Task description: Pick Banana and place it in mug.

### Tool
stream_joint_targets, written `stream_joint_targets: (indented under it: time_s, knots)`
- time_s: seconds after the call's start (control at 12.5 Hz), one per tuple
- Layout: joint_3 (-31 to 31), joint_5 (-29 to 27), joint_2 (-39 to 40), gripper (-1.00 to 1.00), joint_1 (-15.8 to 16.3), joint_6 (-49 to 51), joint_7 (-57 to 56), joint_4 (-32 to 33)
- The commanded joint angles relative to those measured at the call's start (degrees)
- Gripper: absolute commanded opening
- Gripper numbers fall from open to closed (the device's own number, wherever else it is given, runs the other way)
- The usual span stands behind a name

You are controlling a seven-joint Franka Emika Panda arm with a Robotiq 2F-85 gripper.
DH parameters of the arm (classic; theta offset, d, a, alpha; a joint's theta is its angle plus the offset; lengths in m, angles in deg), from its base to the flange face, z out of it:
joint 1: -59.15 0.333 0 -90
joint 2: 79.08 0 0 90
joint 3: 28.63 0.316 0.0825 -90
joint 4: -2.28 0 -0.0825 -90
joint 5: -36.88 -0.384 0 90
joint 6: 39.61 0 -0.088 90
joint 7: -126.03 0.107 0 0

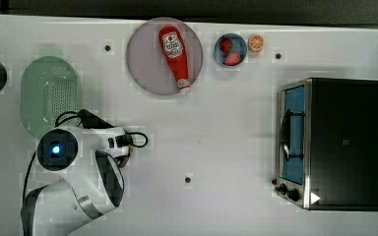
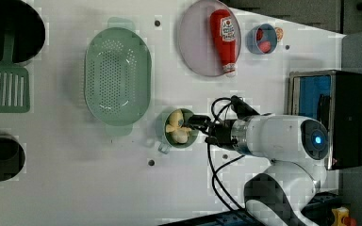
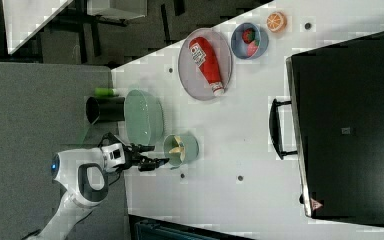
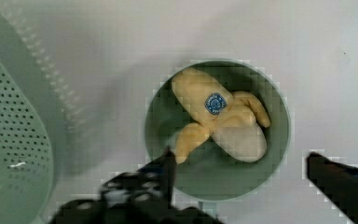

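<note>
Desk (image 1: 236, 147): you have a flat white top under everything, dotted with a few small dark holes, and it runs nearly edge to edge in the top view.
Room: past the desk's rim the right view shows you dark floor, a grey panel and a corner of another pale surface — little else can be made out.
Banana (image 4: 216, 116): it lies inside the mug, pale yellow with a cream peeled part and a round blue sticker; you can also see it in the left view (image 2: 178, 128).
Mug (image 4: 279, 140): a round green cup standing on the desk just beside the strainer, with the banana filling much of its inside.
Tool (image 4: 240, 175): its two dark fingers stand wide apart at the mug's rim and clamp nothing — the banana sits free between and beyond them.
Arm (image 2: 283, 139): the white arm reaches toward the mug from the left view's right, cables looping off its wrist.
Strainer (image 2: 118, 75): a pale green oval basket full of holes.
Plate (image 1: 142, 64): a grey round plate near the desk's far edge, carrying a red ketchup bottle (image 1: 174, 56) on its side.
Bowl (image 1: 218, 54): small and blue, holding red fruit, with an orange slice (image 1: 256, 43) just beside it.
Oven (image 1: 344, 142): a dark toaster oven at the top view's right.
</note>
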Motion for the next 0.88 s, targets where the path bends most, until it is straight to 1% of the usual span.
stream_joint_targets:
  time_s: [0.08,0.24,0.4,0.64,0.88]
  knots:
    - [-1.62,-0.65,-2.86,1.00,0.07,-0.05,3.25,-2.48]
    - [-3.90,-0.68,-6.50,1.00,-0.63,4.72,3.24,-4.57]
    - [-7.45,-0.67,-10.94,1.00,-1.25,14.08,2.05,-8.01]
    - [-15.55,-0.70,-16.82,1.00,-1.97,27.41,1.05,-14.42]
    - [-23.30,-0.24,-21.18,1.00,-2.04,36.96,-2.76,-18.92]
